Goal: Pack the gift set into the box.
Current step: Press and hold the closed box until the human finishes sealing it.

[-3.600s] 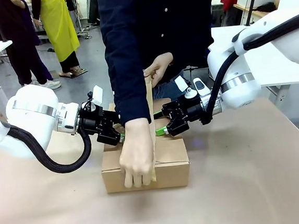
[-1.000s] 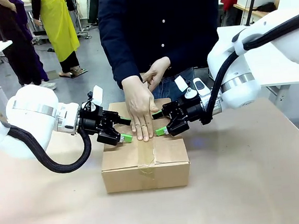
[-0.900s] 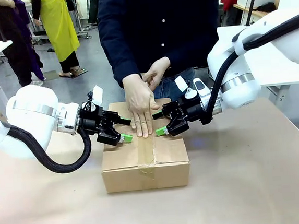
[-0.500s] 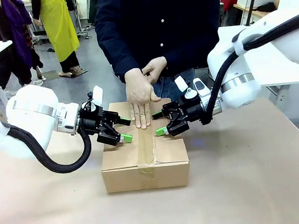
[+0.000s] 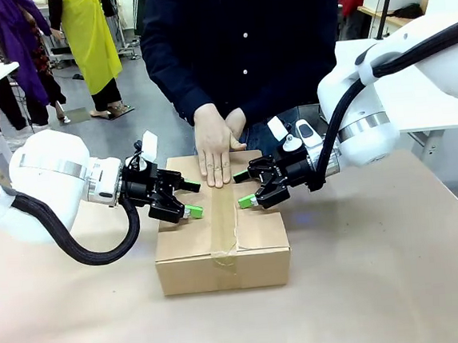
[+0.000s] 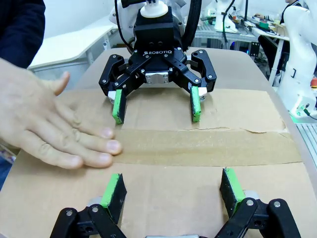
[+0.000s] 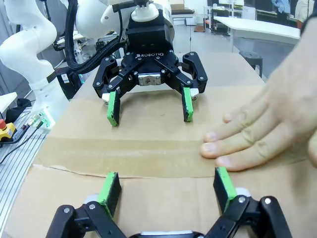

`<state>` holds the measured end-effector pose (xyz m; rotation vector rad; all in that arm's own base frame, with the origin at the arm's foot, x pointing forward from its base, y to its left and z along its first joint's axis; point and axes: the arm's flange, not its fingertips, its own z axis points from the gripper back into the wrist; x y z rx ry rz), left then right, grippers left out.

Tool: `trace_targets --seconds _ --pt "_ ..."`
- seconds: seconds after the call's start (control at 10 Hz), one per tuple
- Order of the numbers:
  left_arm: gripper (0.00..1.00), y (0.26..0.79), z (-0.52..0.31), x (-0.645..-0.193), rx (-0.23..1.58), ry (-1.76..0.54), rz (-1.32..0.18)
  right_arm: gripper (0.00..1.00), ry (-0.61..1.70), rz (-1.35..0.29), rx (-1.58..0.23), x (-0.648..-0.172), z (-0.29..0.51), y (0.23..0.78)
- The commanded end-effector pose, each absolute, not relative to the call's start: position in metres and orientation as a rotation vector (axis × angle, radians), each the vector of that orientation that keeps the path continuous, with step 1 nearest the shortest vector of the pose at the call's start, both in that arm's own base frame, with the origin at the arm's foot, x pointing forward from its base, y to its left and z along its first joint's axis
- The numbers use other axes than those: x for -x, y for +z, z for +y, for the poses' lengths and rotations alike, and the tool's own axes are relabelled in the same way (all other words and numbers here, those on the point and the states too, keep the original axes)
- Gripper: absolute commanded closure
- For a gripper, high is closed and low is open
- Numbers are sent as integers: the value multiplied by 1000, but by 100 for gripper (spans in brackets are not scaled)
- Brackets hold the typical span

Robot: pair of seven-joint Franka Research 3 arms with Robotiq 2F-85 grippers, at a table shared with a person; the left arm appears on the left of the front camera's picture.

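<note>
While the cardboard carton [image 5: 222, 244] sits closed near the middle of the tan table [image 5: 399, 285], one strip of brown tape [image 5: 222, 224] runs along its centre seam and down the near face. Two grippers rest on the lid from opposite sides: the left gripper [image 5: 190, 199] over the left flap, the right gripper [image 5: 245, 188] over the right flap — each with its fingers spread apart, grasping nothing, green pads touching or just above the cardboard. Between them, one hand [image 5: 213, 150] of the person lies flat on the tape at the far end of the lid; a second hand shows partly behind it. In the left wrist view the hand [image 6: 47, 126] covers the strip's left part, and the right part of the tape [image 6: 208, 148] lies bare up to the lid's edge. Open table surrounds the carton on the near, left and right sides.
</note>
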<state>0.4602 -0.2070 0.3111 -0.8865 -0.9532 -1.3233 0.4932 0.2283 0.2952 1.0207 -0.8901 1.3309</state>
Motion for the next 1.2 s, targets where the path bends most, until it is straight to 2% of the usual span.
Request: trace_targets --seconds 0.0,1.1 --pt "0 308 -207 -459 882 -1333 -958 0 1330 -887 -1015 -493 228 293" --pt "0 308 -207 -459 882 -1333 -958 0 1330 -887 -1015 -493 228 293"
